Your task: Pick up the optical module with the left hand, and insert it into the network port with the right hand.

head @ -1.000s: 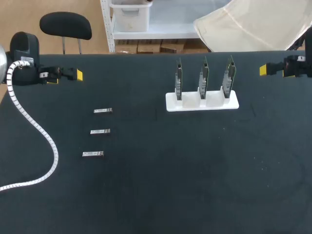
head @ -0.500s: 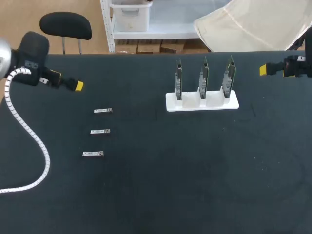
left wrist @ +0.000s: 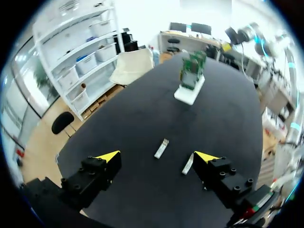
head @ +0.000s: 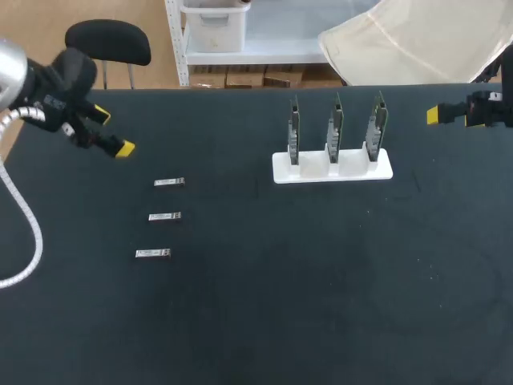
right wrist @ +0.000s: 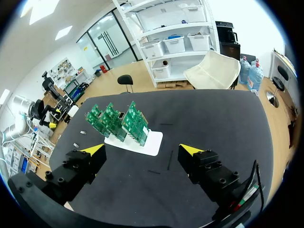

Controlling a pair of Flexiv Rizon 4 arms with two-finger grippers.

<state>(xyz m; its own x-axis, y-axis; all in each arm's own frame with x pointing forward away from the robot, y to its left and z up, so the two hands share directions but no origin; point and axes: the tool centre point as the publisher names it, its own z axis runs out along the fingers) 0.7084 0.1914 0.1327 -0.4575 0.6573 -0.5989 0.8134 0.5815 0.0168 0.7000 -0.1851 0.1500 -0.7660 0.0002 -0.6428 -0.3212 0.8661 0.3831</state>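
Left gripper (head: 113, 131) hangs spread wide and empty over the table's far left corner. Three optical modules (head: 164, 216) lie flat in a column on the black table (head: 264, 313), starting near its 5 o'clock, none of them touched. Well off at their 3 o'clock stands a white holder (head: 333, 168) with three upright green circuit boards (head: 337, 128) in a row. Right gripper (right wrist: 142, 150) hovers at the holder's 2 o'clock by the table's right edge, fingers likewise parted, holding nothing. A white ribbed cable (head: 24, 216) trails from the left arm.
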